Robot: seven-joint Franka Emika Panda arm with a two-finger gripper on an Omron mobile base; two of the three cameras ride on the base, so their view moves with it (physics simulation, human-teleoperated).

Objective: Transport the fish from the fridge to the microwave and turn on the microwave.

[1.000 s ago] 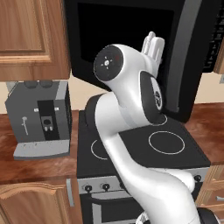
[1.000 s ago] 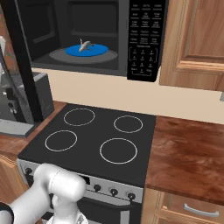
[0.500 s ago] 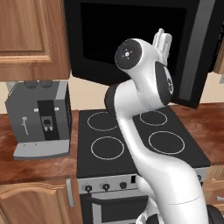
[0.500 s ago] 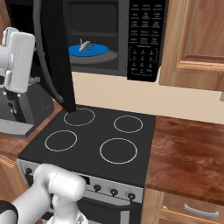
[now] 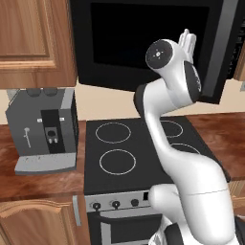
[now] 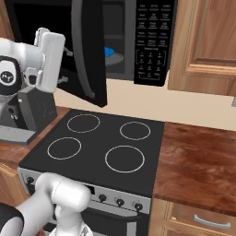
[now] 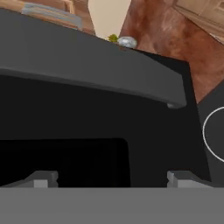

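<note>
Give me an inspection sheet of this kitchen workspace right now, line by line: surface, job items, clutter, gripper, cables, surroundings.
Surface: black stove top with four ring burners, bare; brown counter to its right.
Job's things: microwave above the stove, its door partly open, swung out over the stove; blue plate partly visible inside behind the door; fish hidden.
Clutter: grey coffee machine on the counter left of the stove.
Gripper: gripper close against the door's dark face, fingers spread, holding nothing.
Cables: nothing seen.
Surroundings: wooden cupboards beside the microwave; stove knobs on the front panel.
</note>
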